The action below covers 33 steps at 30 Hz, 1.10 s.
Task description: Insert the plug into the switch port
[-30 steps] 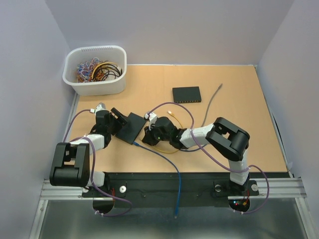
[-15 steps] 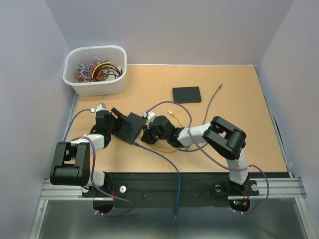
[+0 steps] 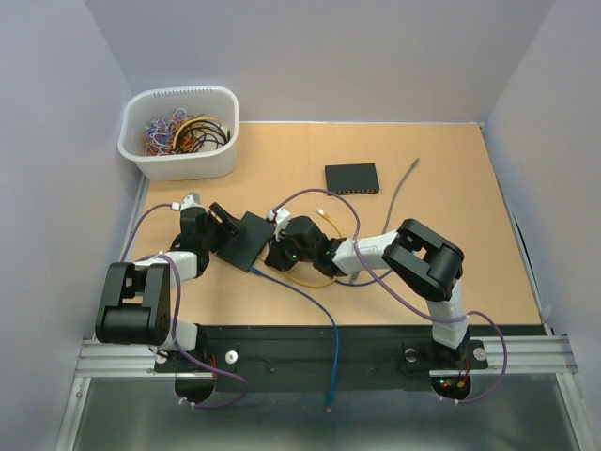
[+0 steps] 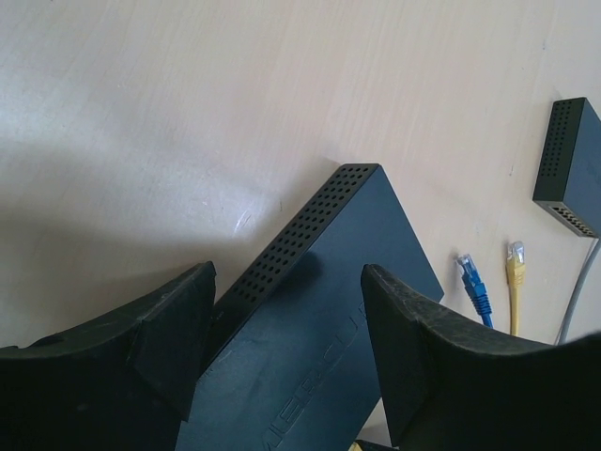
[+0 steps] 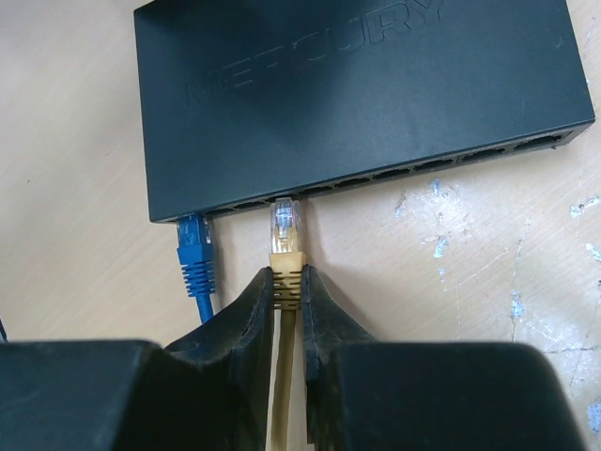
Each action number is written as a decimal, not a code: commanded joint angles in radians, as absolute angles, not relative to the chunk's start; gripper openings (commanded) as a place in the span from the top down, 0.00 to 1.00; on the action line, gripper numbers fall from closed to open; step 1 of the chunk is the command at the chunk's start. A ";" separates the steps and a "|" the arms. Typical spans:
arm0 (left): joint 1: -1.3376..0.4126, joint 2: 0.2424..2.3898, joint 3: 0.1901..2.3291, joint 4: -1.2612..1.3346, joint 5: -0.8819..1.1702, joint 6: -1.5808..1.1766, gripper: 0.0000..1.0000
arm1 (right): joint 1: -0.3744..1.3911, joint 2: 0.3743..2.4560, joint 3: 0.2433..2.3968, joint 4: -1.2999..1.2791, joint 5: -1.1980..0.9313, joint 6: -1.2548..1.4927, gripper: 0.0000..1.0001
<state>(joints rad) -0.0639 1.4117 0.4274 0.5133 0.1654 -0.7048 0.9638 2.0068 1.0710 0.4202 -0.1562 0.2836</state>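
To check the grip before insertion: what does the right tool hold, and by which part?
The yellow cable, pinched at the boot just behind its plug.

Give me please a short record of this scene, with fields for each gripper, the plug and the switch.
left gripper: jaws wide, one finger over the switch's top, the other beside its vented edge; grip unclear
right gripper: shut on the yellow plug
yellow plug: tip at a port mouth, not seated
blue plug: at the next port; depth unclear
second switch: lying apart, farther back
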 commanded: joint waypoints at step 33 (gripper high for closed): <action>-0.100 1.450 0.497 0.446 0.172 -0.630 0.29 | 1.005 1.997 1.180 0.416 -0.006 0.210 0.99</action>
<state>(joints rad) -0.0780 1.4384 0.4667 0.4843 0.1486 -0.6460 0.9863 2.0068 1.1194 0.3466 -0.0521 0.2390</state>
